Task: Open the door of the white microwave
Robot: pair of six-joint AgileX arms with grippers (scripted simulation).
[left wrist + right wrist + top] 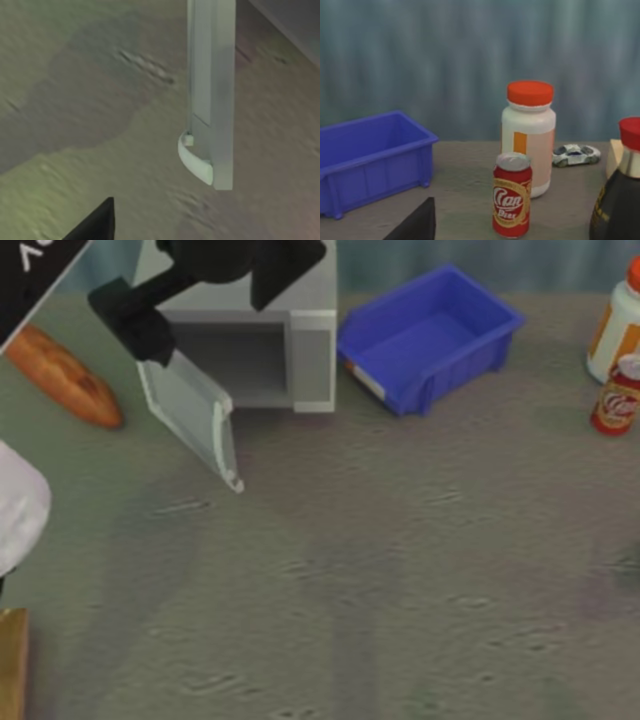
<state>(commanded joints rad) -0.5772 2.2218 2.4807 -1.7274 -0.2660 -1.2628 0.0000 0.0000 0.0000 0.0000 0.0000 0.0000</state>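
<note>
The white microwave (pixel 310 355) stands at the back left of the table. Its door (pixel 190 415) is swung out toward the front, and the cavity behind it shows. The curved handle (pixel 235 478) sits at the door's free end. My left arm reaches over the microwave's top, and my left gripper (pixel 148 340) hangs by the door's hinged end, open and holding nothing. The left wrist view shows the door's edge (pixel 212 90) and handle (pixel 195 162), with one dark fingertip (pixel 97 222) well apart from them. My right gripper (pixel 480 236) is parked at the right, outside the top view.
A blue bin (pixel 430 335) stands right of the microwave. A bread loaf (pixel 62 375) lies at the left. At the back right are a white bottle (pixel 618 325), a red can (pixel 615 400), a toy car (pixel 576 154) and a dark sauce bottle (pixel 620 200).
</note>
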